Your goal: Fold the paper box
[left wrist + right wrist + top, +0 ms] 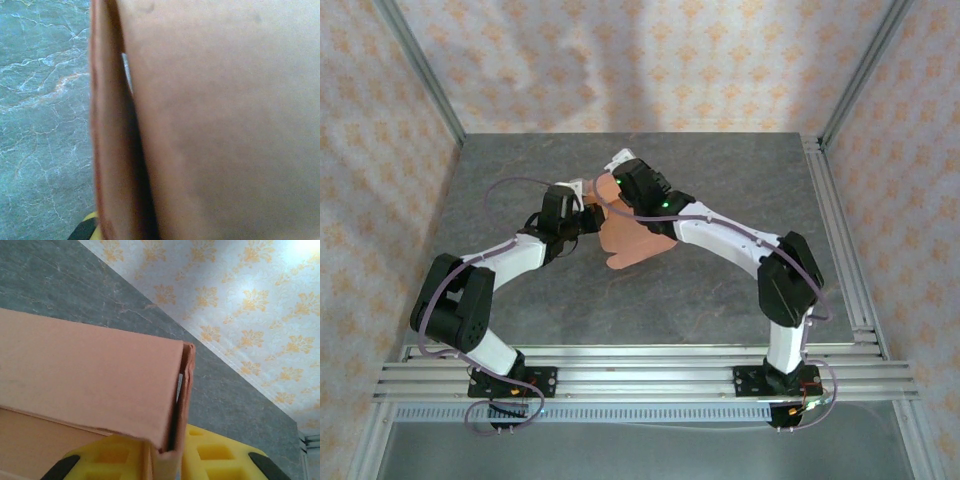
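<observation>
The paper box (638, 242) is a salmon-orange cardboard piece, partly folded and held up over the middle of the grey table (740, 180). My left gripper (584, 216) meets its left edge and is shut on it. In the left wrist view the paper box (225, 125) sits close against the camera with a folded wall at the left, and one yellow-black fingertip (86, 229) peeks out below. My right gripper (622, 190) comes in from the right. Its yellow pads (220, 460) have a doubled side wall of the paper box (90, 375) between them, but the right gripper (167, 462) is not yet shut on it.
Aluminium rails (640, 365) run along the near edge under both arm bases, and another rail (835, 230) lines the right side. Patterned walls (620, 60) close the table at the back and sides. Open grey surface lies around the box.
</observation>
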`<state>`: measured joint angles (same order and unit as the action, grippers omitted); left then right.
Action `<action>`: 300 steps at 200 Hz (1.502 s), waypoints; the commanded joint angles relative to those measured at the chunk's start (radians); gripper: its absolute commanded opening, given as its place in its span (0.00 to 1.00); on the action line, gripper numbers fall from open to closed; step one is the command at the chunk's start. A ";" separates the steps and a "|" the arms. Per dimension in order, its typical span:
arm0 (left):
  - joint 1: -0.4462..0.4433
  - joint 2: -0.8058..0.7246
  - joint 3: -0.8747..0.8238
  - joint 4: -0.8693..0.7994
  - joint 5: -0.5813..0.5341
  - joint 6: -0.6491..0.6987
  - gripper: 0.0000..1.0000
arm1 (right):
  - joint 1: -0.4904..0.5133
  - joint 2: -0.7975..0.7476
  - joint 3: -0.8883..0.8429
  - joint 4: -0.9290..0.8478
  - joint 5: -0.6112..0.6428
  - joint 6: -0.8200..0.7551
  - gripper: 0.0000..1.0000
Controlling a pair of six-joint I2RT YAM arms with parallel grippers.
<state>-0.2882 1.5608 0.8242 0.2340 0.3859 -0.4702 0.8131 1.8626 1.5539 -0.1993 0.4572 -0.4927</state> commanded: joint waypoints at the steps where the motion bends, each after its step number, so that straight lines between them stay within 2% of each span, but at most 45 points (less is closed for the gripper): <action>1: -0.005 -0.001 0.021 0.016 0.018 0.018 0.00 | 0.006 0.026 0.006 0.044 0.077 -0.034 0.21; 37: -0.005 -0.002 0.026 0.010 0.017 0.016 0.00 | 0.009 0.030 -0.007 0.084 0.117 -0.063 0.10; 66: -0.005 -0.005 0.026 0.008 0.016 0.012 0.00 | 0.027 0.043 -0.043 0.174 0.196 -0.139 0.01; 82: -0.004 -0.007 0.027 0.004 0.016 0.012 0.00 | 0.033 0.051 -0.057 0.215 0.228 -0.166 0.01; 97: -0.005 -0.008 0.027 0.002 0.016 0.014 0.00 | 0.034 0.059 -0.058 0.224 0.232 -0.164 0.10; 106: -0.004 -0.010 0.027 0.001 0.016 0.015 0.00 | 0.034 0.065 -0.054 0.225 0.236 -0.163 0.11; 124: -0.005 -0.013 0.027 -0.001 0.016 0.016 0.00 | 0.035 0.078 -0.049 0.243 0.256 -0.169 0.00; 190: -0.005 -0.010 0.033 -0.001 0.015 -0.001 0.00 | 0.042 0.149 -0.042 0.413 0.434 -0.213 0.00; 234: -0.005 -0.008 0.039 -0.004 0.024 -0.006 0.00 | 0.041 0.217 -0.028 0.583 0.547 -0.300 0.00; 274: -0.005 -0.013 0.040 -0.008 0.023 -0.008 0.00 | 0.041 0.274 0.049 0.582 0.581 -0.288 0.00; 300: -0.005 -0.015 0.040 -0.019 0.013 -0.011 0.00 | 0.041 0.234 0.052 0.509 0.512 -0.201 0.00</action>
<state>-0.2878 1.5608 0.8356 0.2272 0.3859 -0.4820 0.8764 2.1090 1.5829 0.3767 0.9356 -0.7345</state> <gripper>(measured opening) 0.055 0.064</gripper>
